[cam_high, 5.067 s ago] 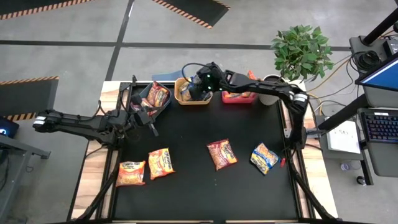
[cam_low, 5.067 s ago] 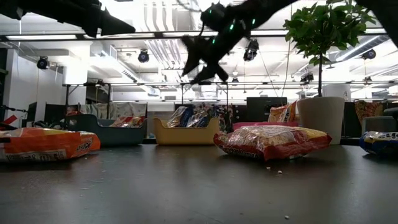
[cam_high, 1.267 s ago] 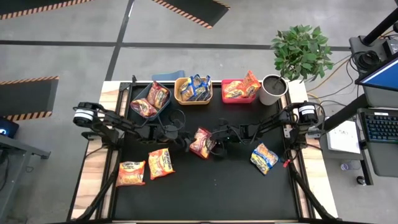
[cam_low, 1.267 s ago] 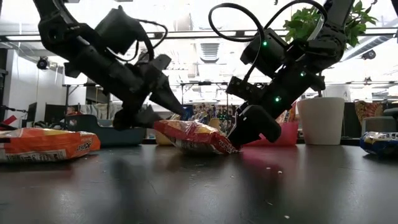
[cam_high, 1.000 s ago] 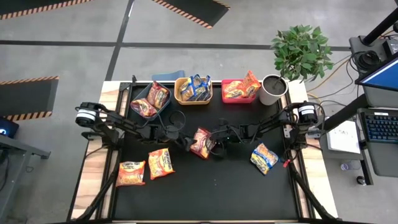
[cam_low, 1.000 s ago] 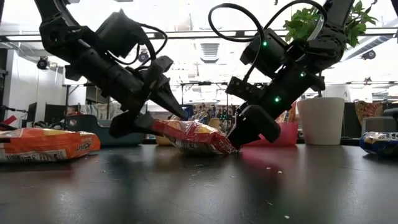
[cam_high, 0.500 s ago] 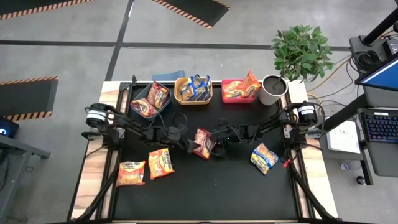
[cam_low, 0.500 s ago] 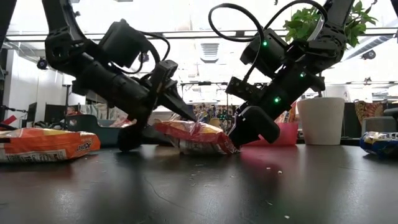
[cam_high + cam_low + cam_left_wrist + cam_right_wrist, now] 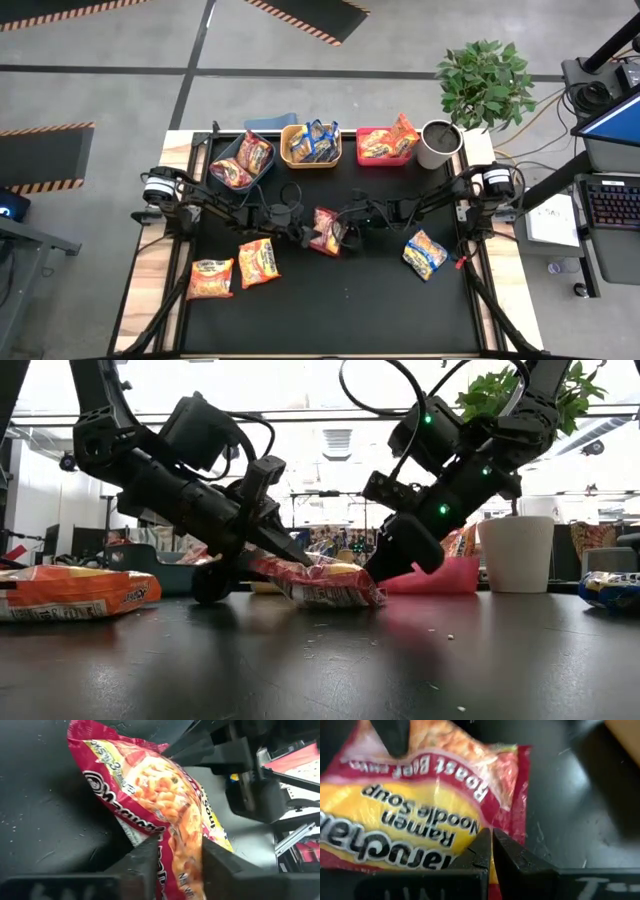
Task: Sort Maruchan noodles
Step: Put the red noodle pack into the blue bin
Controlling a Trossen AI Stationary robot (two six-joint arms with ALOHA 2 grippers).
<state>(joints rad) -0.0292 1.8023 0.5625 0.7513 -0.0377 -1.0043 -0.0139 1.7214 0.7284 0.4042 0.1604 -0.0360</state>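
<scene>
A red-trimmed Maruchan noodle packet [image 9: 325, 231] lies at the table's middle, between my two grippers. My left gripper [image 9: 305, 234] stands at its left end and is shut on it. My right gripper [image 9: 343, 236] stands at its right side, shut but holding nothing. In the low view the packet [image 9: 320, 585] rests on the table with its left end raised. Three more packets lie flat on the table: two at the near left [image 9: 258, 262] [image 9: 211, 278] and a blue-trimmed one at the right [image 9: 426, 254]. My left gripper pinches the packet's left end [image 9: 182, 827] between its two fingers [image 9: 150, 862]. It comes from the table's left, slanting down. That end is raised off the table; the packet's right part lies on it. My right gripper is over the packet's red edge [image 9: 507, 827] at its right side with shut, empty fingers [image 9: 512, 857]. It comes from the table's right, slanting down [image 9: 378, 572]. That side of the packet stays low, on the table.
Along the far edge stand a blue bin [image 9: 228, 148], a yellow bin [image 9: 290, 155] and a red bin [image 9: 362, 157], each with packets in it. A white pot [image 9: 437, 145] with a plant [image 9: 487, 80] stands at the far right.
My left gripper has moved toward the table's right, onto the packet's left end, and its wide-open fingers have closed on that end. My right gripper has risen a little while staying shut. The packet has stayed at the table's middle.
</scene>
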